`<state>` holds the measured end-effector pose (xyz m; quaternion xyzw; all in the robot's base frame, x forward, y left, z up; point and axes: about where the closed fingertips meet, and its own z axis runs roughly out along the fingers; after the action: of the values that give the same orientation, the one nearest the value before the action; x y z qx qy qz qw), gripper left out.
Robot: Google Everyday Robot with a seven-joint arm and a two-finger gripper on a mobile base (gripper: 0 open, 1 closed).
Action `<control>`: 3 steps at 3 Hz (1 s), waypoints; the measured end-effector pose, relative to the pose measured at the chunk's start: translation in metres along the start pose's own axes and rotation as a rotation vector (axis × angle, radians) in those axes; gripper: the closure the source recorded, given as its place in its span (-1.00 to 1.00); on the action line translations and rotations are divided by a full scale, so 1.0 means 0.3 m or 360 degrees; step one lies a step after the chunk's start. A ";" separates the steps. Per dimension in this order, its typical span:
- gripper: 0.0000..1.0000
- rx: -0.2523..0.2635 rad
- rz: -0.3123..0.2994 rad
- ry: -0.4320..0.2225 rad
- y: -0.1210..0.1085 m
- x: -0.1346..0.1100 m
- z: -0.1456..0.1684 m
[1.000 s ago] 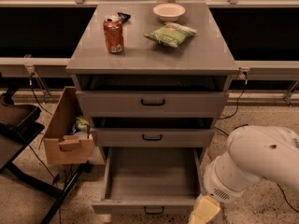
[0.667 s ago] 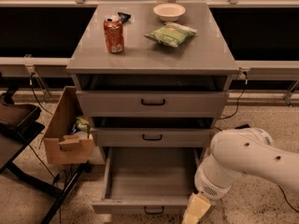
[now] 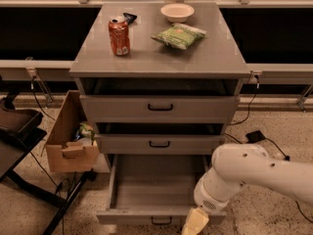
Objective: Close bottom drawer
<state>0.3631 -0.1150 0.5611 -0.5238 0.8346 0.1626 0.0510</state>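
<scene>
While the bottom drawer (image 3: 146, 187) stands pulled far out of the grey cabinet (image 3: 156, 62), with its shallow box open to view and its small black handle (image 3: 161, 221) facing you, your gripper (image 3: 195, 222) sits low at the right end of the drawer front, at the lower edge of the view. You see only its pale yellowish tip below the white arm (image 3: 244, 173), which reaches in from the right. It is wide open, but whether it touches the drawer front cannot be told; nothing shows in its hold. Above, the middle drawer (image 3: 159, 144) and the top drawer (image 3: 159, 108) each stick out a little. On the cabinet top you have an orange can (image 3: 119, 36), a green bag (image 3: 178, 35) and a pale bowl (image 3: 177, 12). A cardboard box (image 3: 73, 146) stands just left of the cabinet.
</scene>
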 end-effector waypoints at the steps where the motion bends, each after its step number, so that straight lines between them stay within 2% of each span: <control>1: -1.00 -0.0133 0.0055 -0.0008 -0.024 0.010 0.228; 2: -1.00 -0.0272 0.0111 -0.0058 -0.037 0.021 0.460; 3: -1.00 -0.0385 0.0150 -0.0086 -0.018 0.049 0.686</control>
<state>0.3438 -0.0628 0.3623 -0.4816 0.8310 0.2785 0.0023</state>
